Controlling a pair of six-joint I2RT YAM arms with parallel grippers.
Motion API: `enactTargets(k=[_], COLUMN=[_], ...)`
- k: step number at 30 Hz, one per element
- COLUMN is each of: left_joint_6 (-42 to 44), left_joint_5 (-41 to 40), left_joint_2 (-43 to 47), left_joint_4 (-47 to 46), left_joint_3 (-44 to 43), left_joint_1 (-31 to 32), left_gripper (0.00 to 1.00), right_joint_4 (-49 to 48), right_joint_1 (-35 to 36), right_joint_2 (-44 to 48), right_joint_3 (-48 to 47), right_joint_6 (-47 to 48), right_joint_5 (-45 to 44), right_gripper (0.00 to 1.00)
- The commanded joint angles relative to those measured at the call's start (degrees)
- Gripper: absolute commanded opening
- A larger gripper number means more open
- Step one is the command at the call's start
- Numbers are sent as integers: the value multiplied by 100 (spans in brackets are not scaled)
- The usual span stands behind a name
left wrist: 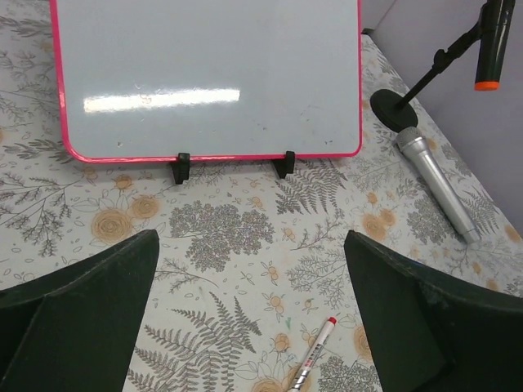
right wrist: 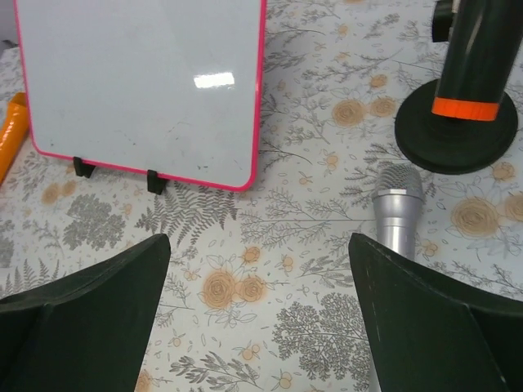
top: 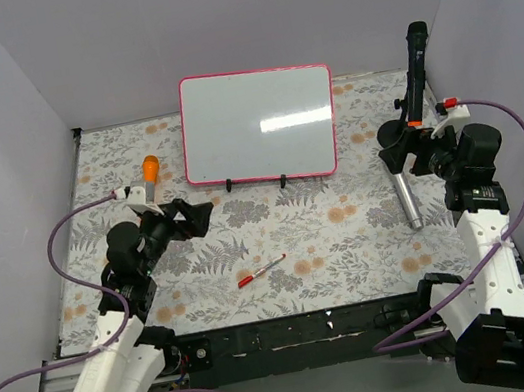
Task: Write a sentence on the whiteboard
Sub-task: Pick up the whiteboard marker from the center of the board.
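The whiteboard, glossy white with a pink-red frame, stands on two black feet at the back middle; it also shows in the left wrist view and right wrist view. Its face is blank; no sentence shows. A slim red-capped marker lies on the floral cloth in front; its rear end shows in the left wrist view. My left gripper is open and empty, left of the marker and apart from it. My right gripper is open and empty at the right, beside a silver microphone.
An orange-headed object lies left of the board. A black microphone stand with an orange band rises at the back right; its base shows in the right wrist view. The silver microphone also shows there. Grey walls enclose three sides.
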State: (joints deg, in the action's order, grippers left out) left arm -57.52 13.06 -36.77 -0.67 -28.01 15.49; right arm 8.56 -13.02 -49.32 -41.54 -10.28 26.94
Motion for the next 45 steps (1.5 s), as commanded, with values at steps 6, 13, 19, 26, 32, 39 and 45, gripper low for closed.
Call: enactTargets(k=[6, 13, 19, 26, 32, 39, 45], left_joint_6=[-277, -94, 249, 592, 566, 303, 241], left_joint_5=[1047, 167, -841, -349, -400, -1006, -1438], left_joint_2=[-1419, -2781, -4064, -4689, -4988, -5523, -6156], left_joint_4=[1252, 2568, 3125, 3283, 3670, 3977, 4180], left_joint_3=[-1302, -2242, -2595, -2850, -2912, -3254, -3659], left_joint_1=[-2, 744, 1615, 2150, 2756, 3452, 3707], left_gripper=[98, 98, 98, 89, 68, 57, 48], right_joint_4=[-1251, -472, 23, 102, 111, 137, 155], right_joint_1=[97, 282, 440, 458, 449, 449, 449], right_joint_2=[28, -87, 72, 124, 116, 98, 116], right_joint_3=[567, 858, 955, 972, 981, 1007, 1016], right_joint_6=[886, 3076, 3621, 3709, 3735, 3771, 3779], right_joint_5=[2701, 3814, 4031, 3871, 3880, 3889, 3889], right_gripper=[98, 98, 98, 98, 98, 98, 98])
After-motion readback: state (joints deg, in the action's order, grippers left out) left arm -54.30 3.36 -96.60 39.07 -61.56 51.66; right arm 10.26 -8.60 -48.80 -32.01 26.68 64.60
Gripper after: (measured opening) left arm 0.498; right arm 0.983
